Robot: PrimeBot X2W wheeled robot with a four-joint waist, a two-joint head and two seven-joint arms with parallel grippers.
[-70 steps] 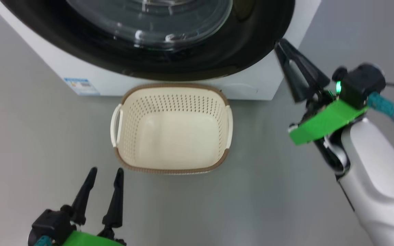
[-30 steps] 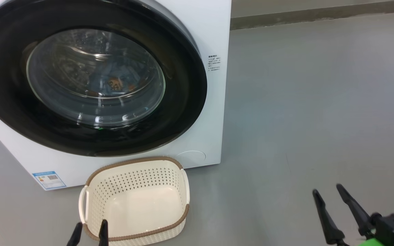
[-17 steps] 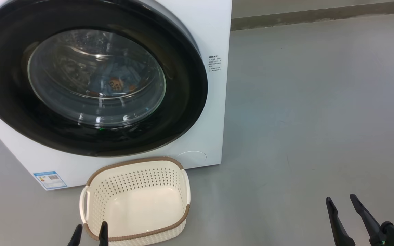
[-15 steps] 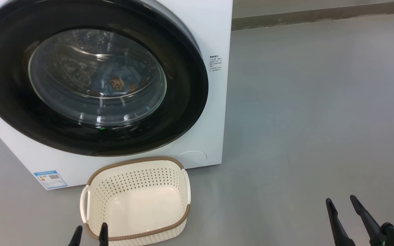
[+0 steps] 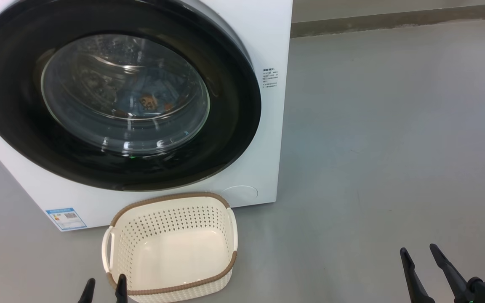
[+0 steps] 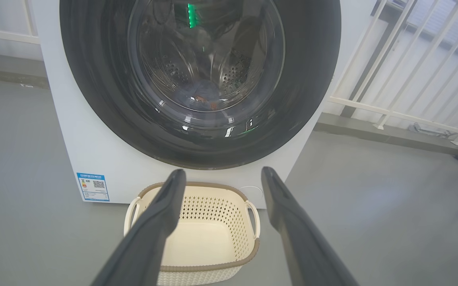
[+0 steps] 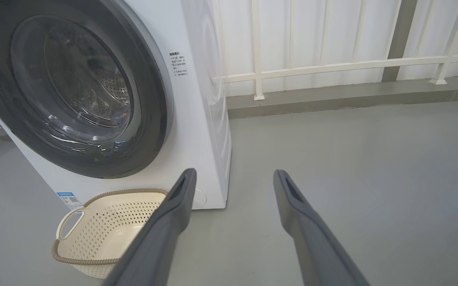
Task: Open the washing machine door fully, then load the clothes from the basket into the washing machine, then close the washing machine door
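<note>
Seemingly done: door (image 5: 118, 94) shuts in the clothes (image 5: 150, 101), so I rest left hand (image 5: 105, 280) beside the empty basket (image 5: 171, 198), right hand (image 5: 417, 249) farther off, both spread, empty.

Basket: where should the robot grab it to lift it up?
Probably the white loop handle on the basket's left side, coming down from above with the open left pincer, whose tips are close by. The basket stands upright and empty, and that handle bows out from the wall, leaving a gap for one finger.
</note>
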